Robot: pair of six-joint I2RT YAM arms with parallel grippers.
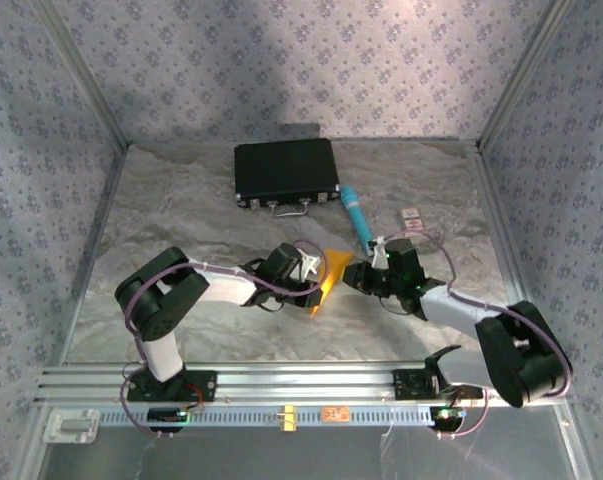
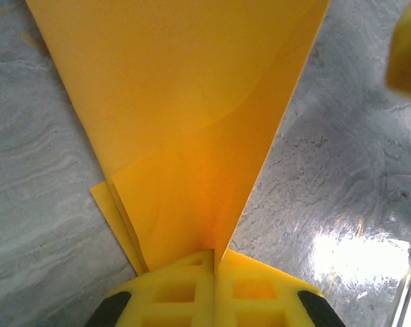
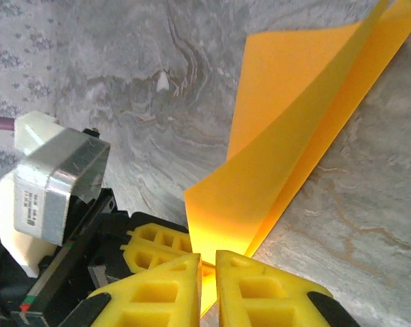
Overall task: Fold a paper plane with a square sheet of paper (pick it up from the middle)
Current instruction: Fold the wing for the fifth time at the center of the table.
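At the tabletop (image 1: 231, 330) centre, the folded orange-yellow paper sheet (image 1: 331, 272) is held from two sides. The left end effector (image 2: 214, 262) clamps its narrow end. The right end effector (image 3: 207, 262) pinches its folded edge.

The paper (image 1: 329, 275) is before the case (image 1: 286, 172) and tube (image 1: 356, 212).

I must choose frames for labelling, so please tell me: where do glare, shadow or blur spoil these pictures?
Left wrist view: a white glare patch on the table at lower right, and a blurred yellow shape at the upper right edge. Right wrist view: the paper glows overbright just above the fingers. Top view: a dark shadow sits behind the black case.
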